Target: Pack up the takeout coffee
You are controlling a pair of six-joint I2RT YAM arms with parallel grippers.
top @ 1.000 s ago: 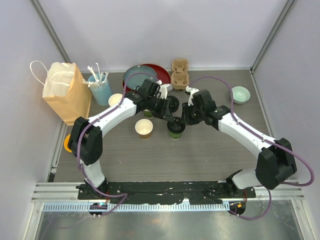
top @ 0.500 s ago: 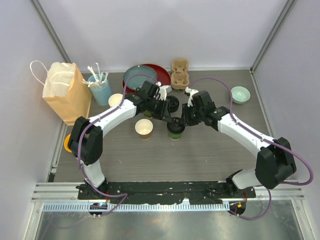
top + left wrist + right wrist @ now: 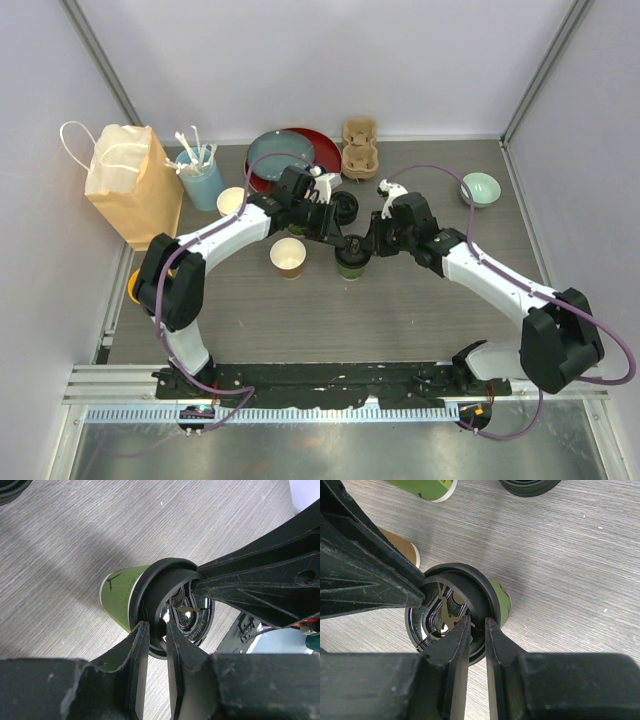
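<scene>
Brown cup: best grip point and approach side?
Probably the rim wall of the brown cup, pinched inside and outside, from above: it stands upright, open, unlidded. Come in on its left, away from the green cup.

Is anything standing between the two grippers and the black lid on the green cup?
Nothing visible. The left gripper and the right gripper each pinch the rim of the black lid, from opposite sides; it sits on the green cup.

Cup under lid (image 3: 120, 592): green side, dark print, white base rim.
Lid (image 3: 475, 587): glossy black.
Open cup (image 3: 288, 257): brown outside, cream inside.
Table (image 3: 420, 300): grey wood grain.
Fingers (image 3: 136, 660): black.
Paper bag (image 3: 135, 195): tan, white handles.
</scene>
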